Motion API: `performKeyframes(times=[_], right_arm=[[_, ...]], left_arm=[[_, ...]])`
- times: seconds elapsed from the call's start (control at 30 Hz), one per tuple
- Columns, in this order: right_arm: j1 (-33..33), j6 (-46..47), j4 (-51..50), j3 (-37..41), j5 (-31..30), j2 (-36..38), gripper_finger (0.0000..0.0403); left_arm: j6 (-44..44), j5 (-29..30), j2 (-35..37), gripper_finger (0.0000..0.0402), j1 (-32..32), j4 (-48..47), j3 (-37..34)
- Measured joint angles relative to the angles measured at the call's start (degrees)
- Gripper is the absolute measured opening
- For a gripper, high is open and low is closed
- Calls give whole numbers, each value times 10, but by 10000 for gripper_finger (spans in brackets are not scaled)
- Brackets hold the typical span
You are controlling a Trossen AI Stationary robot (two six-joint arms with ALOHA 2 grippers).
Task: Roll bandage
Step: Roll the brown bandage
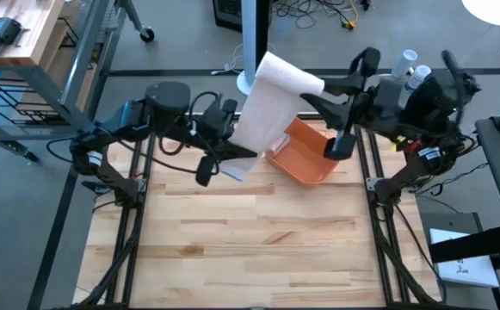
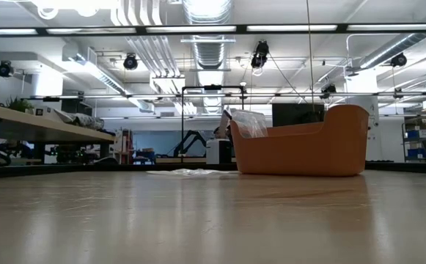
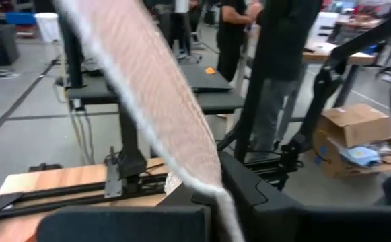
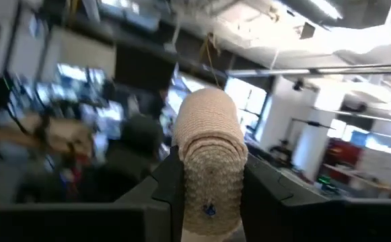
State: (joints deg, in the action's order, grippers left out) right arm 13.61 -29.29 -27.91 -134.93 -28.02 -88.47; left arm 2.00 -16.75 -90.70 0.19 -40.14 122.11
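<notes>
The bandage is a beige-white strip (image 1: pixel 258 112) stretched in the air above the table's far part, running from its rolled part (image 1: pixel 288 76) down to my left gripper (image 1: pixel 243 153). My right gripper (image 1: pixel 311 93) is shut on the rolled part, which shows end-on (image 4: pixel 212 161) between its fingers in the right wrist view. My left gripper (image 3: pixel 217 202) is shut on the loose strip (image 3: pixel 161 114). Neither gripper shows in the low view. My left gripper pinches the flat strip between its two fingers at the strip's lower part (image 3: pixel 212 181). From there the strip runs up and away as a straight band toward the roll, clear of the table. My right gripper pinches the roll's curved sides (image 4: pixel 190 181) between its two fingers, at the roll's near end. The fingers reach in from the table's right and lie along the roll. The roll is lifted clear, pointing away past the fingertips.
An orange bin (image 1: pixel 305 157) stands at the far middle of the table, under the stretched strip and the right gripper; it holds a clear plastic bag (image 2: pixel 249 121). A flat white wrapper (image 2: pixel 187 172) lies on the table left of the bin. People stand beyond the right edge.
</notes>
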Motion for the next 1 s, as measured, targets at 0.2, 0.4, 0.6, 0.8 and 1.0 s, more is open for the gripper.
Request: performKeyframes(times=[0.2, 0.4, 0.6, 0.8, 1.0], right_arm=[[-2, -70, -52, 0, -56, -15, 93], [-9, -98, -77, 0, -67, -33, 96], [-18, -64, -139, 0, -65, -38, 88], [-19, -16, -198, 0, -47, -54, 88], [-18, 66, -228, 1, 69, -82, 88]], left_arm=[[19, -47, 8, 0, 0, 19, 0], [86, -99, 8, 0, 0, 92, 0], [182, -113, 17, 16, 0, 195, 0], [266, -87, 19, 70, 2, 278, 1], [311, 9, 17, 146, 29, 273, 1]])
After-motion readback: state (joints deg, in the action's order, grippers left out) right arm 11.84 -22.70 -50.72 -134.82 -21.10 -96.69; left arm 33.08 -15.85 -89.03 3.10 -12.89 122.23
